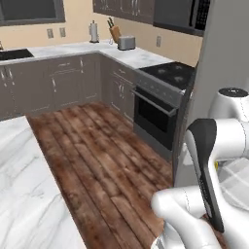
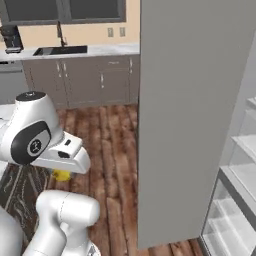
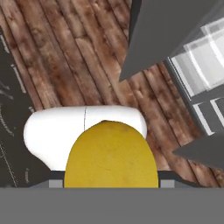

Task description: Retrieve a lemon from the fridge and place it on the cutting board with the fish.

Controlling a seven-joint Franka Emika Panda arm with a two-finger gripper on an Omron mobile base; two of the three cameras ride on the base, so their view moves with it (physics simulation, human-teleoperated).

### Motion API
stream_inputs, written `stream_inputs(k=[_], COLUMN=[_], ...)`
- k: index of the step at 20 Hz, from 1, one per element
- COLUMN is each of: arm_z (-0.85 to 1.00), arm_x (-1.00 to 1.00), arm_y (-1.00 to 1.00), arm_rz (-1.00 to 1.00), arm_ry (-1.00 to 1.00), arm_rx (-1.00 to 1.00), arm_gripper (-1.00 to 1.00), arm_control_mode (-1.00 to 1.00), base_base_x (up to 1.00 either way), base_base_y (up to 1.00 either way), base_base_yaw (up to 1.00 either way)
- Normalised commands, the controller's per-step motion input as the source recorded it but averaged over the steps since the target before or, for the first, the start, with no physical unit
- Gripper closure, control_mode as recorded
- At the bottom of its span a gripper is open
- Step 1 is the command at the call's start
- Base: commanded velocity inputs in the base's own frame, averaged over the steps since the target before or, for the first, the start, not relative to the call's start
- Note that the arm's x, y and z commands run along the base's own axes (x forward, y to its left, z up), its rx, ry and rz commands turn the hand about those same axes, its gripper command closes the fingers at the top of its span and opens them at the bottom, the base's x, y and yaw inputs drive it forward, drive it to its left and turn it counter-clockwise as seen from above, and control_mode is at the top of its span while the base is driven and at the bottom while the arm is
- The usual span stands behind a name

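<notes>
lemon: the lemon (image 3: 111,155) sits big and yellow right in front of the hand camera, between the two finger tips; in the right base view a bit of the lemon (image 2: 62,175) peeks out under the white hand, above the wood floor
gripper: the gripper (image 3: 109,181) is partly open with its jaws closed around the lemon; it looks like it has a good hold of it
fridge: the fridge (image 2: 190,115) stands to the right with its grey door swung open; clear shelves (image 2: 240,175) show inside on the far right; the lemon is already out of it and well apart from the shelves
floor: the brown wood floor (image 1: 97,155) lies under the hand
counter: a white marble counter (image 1: 29,194) is near on the left; I can't see a cutting board or a fish on the part that shows
done: I think the first half is done; the lemon is out of the fridge and in the hand
left: I think the lemon has to be carried to the board with the fish and set down there; then the hand lets go
</notes>
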Motion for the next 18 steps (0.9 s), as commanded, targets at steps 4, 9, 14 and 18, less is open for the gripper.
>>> stream_inputs(k=[4, 9, 14, 18], arm_z=[0.0, 0.0, 0.0, 0.0], arm_x=[0.0, 0.0, 0.0, 0.0], arm_y=[0.0, 0.0, 0.0, 0.0], arm_rz=[0.0, 0.0, 0.0, 0.0], arm_ry=[0.0, 0.0, 0.0, 0.0], arm_rx=[0.0, 0.0, 0.0, 0.0], arm_gripper=[1.0, 1.0, 1.0, 1.0], arm_control_mode=[1.0, 1.0, 1.0, 1.0], base_base_x=[-0.64, -0.06, 0.37, 0.65], base_base_y=[0.14, 0.38, 0.12, 0.11], base_base_yaw=[0.51, 0.25, 0.13, 0.12])
